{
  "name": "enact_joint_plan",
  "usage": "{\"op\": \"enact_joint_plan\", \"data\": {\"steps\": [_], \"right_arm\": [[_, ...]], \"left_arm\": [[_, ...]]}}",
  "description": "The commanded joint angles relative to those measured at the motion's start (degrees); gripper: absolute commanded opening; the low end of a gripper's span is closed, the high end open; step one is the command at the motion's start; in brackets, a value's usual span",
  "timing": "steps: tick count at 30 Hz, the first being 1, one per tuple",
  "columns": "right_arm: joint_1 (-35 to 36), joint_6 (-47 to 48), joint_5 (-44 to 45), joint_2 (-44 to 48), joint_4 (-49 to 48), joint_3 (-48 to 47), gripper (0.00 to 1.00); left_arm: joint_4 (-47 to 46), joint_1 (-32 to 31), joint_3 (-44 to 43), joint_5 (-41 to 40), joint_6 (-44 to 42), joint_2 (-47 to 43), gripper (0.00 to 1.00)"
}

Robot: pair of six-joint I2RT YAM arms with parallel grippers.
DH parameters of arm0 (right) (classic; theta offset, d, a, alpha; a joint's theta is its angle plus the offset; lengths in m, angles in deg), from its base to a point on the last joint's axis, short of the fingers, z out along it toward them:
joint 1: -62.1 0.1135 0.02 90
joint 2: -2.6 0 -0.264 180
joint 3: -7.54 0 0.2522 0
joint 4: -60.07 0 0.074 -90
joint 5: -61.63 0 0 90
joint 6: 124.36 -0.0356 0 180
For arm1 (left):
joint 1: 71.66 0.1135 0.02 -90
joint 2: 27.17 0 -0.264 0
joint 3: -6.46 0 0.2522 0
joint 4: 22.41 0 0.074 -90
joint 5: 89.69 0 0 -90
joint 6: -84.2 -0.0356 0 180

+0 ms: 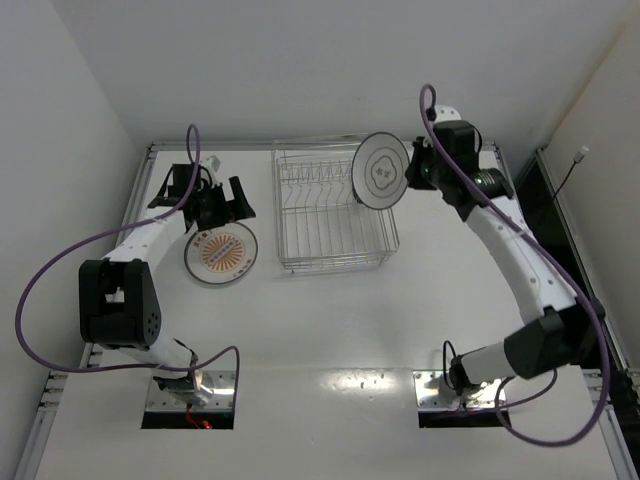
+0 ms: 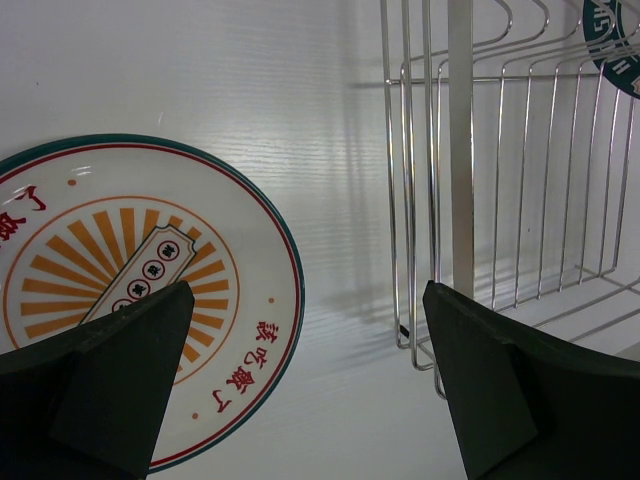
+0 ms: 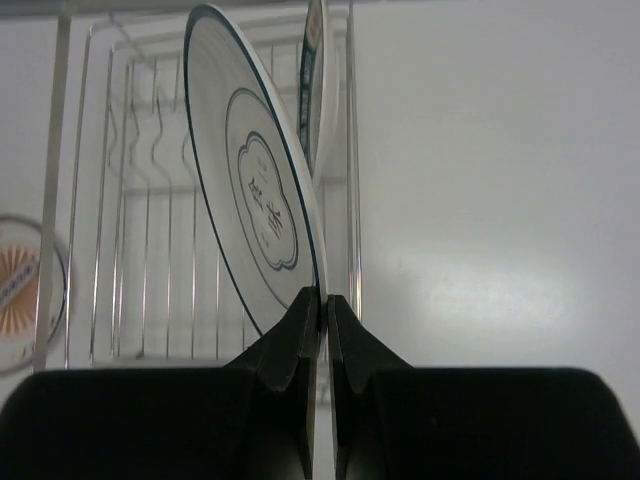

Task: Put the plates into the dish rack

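1 round white plate with a dark ring (image 1: 382, 170) is held on edge over the silver wire dish rack (image 1: 335, 265).
It is pinched at its rim by the tightly closed right gripper (image 3: 324, 300), above the rack's far right side. Next, it likely must be lowered between 2 upright prongs (image 1: 318, 180). The round orange-sunburst plate (image 1: 221, 252) lies flat on the white table (image 1: 330, 340) left of the rack, under the empty left gripper (image 2: 308, 300), whose jaws are spread wide. Which slot is aimed at cannot be told.

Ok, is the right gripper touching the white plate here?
Touching. The right wrist view shows the right gripper shut on the lower rim of the white plate, which stands on edge between its fingers.
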State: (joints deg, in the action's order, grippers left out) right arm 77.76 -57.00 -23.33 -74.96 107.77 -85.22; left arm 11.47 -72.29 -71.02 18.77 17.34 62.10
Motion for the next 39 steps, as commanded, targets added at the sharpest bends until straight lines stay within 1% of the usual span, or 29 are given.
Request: {"op": "enact_joint_plan", "data": {"steps": [1, 2, 3, 6, 7, 15, 18, 23, 33, 37, 39], "right_arm": [[1.65, -0.83, 8.4, -7.06, -9.49, -10.52, 0.0], [2.18, -0.22, 9.19, -11.52, -9.5, -12.47, 0.0], [2.18, 0.3, 10.51, -13.74, -9.5, -16.15, 0.0], [3.32, 0.92, 13.41, -19.1, -9.5, -19.69, 0.0], [3.93, 0.92, 14.46, -22.17, -9.5, -21.7, 0.0], [7.8, 2.86, 25.62, -32.91, -9.5, -31.63, 0.0], [9.73, 4.0, 30.46, -36.07, -8.8, -33.76, 0.0], [11.67, 5.49, 35.91, -38.36, -9.32, -34.82, 0.0], [11.67, 5.49, 41.01, -37.23, -8.8, -34.82, 0.0], [11.67, 6.02, 41.02, -37.23, -8.8, -34.82, 0.0], [11.67, 6.02, 39.62, -37.75, -8.8, -35.34, 0.0]], "left_arm": [[-0.43, 0.54, -2.02, 0.96, -0.28, 0.55, 0.99], [-0.43, 0.54, -2.02, 0.97, -0.28, 0.55, 0.99], [-0.43, 0.54, -2.02, 0.97, -0.28, 0.55, 0.99], [-0.43, 0.54, -2.55, 0.97, -0.28, 1.6, 0.99], [-0.43, 0.54, -2.55, 1.49, -0.28, 1.6, 0.99], [-0.43, 0.54, -3.07, 1.49, -0.28, 2.66, 0.99], [-0.43, 0.54, -3.07, 2.02, -0.28, 3.19, 0.99], [-0.43, 0.54, -3.07, 2.02, -0.28, 3.19, 0.99], [-0.43, 0.54, -3.6, 2.55, -0.28, 4.24, 0.99], [-0.43, 0.54, -3.6, 3.07, -0.28, 4.24, 0.99], [-0.43, 0.54, -3.6, 3.08, -0.28, 4.24, 0.99]]}}
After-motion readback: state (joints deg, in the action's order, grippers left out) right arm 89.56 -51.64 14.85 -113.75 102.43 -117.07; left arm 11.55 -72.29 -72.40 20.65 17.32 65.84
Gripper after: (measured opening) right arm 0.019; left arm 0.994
